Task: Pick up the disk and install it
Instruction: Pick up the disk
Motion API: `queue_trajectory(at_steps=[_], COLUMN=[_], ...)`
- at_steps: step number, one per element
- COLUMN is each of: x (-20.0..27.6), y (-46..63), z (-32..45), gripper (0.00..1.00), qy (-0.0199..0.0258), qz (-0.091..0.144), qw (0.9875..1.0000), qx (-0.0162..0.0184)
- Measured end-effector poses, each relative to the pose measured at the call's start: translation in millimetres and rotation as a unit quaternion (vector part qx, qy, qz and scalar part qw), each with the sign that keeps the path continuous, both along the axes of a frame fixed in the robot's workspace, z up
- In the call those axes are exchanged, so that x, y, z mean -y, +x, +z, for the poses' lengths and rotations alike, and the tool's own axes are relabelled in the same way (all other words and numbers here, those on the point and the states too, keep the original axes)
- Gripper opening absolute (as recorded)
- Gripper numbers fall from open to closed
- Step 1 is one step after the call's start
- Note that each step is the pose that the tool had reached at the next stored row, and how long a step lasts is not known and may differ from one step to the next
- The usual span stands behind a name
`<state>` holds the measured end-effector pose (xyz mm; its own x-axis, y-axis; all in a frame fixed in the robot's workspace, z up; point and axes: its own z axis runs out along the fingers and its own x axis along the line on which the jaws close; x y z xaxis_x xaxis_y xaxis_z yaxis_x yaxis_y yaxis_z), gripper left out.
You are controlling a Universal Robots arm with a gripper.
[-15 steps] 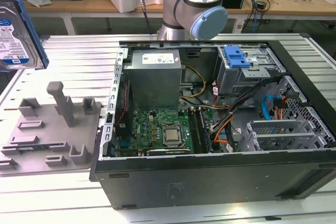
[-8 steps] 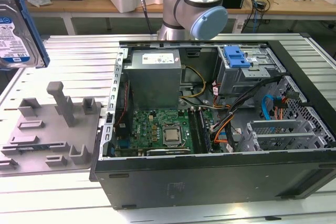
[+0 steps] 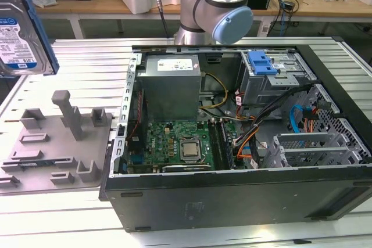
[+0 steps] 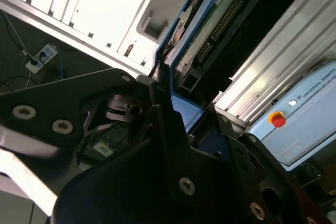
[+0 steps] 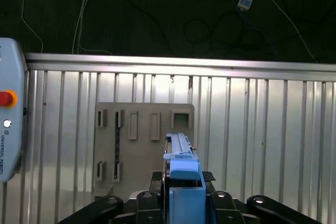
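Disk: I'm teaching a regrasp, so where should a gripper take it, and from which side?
Probably one long side, fingers either side of the blue bracket, coming in across its width: the disk is thin and flat, and the gripper holds it that way now.

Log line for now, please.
gripper: shut on disk | disk: in air, off grey fixture plate | computer case: open, disk not installed

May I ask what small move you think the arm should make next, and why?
Probably carry the disk toward the exterior view's right, over the open computer case: the fingers grip it, clear above the grey holder plate.
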<state>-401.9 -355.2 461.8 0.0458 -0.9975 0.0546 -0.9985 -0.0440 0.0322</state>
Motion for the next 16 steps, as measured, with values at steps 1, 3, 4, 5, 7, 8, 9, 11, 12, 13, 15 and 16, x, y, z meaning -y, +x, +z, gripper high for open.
queue_trajectory(at_steps=[1, 3, 4, 5, 7, 8, 9, 11, 12, 13, 15, 16], x=[1.0, 3.4, 4.6, 6.5, 9.1, 10.5, 12.3, 16.2, 20.3, 22.1, 27.8, 30.8], y=[1.4, 4.7, 6.5, 9.3, 13.1, 15.2, 17.9, 23.2, 29.0, 31.5, 38.9, 42.6], z=[0.8, 2.3, 2.9, 3.8, 5.3, 6.1, 7.0, 8.4, 9.3, 9.7, 11.3, 12.6], gripper=[0.37, 0.37, 0.37, 0.37, 0.37, 0.37, 0.37, 0.37, 0.37, 0.37, 0.37, 0.37], qy=[0.0000, 0.0000, 0.0000, 0.0000, 0.0000, 0.0000, 0.0000, 0.0000, 0.0000, 0.0000, 0.0000, 0.0000], qz=[0.000, 0.000, 0.000, 0.000, 0.000, 0.000, 0.000, 0.000, 0.000, 0.000, 0.000, 0.000], qw=[1.0000, 1.0000, 1.0000, 1.0000, 1.0000, 1.0000, 1.0000, 1.0000, 1.0000, 1.0000, 1.0000, 1.0000], qx=[0.0000, 0.0000, 0.0000, -0.0002, -0.0004, -0.0005, -0.0005, -0.0008, -0.0013, -0.0016, -0.0022, -0.0023])
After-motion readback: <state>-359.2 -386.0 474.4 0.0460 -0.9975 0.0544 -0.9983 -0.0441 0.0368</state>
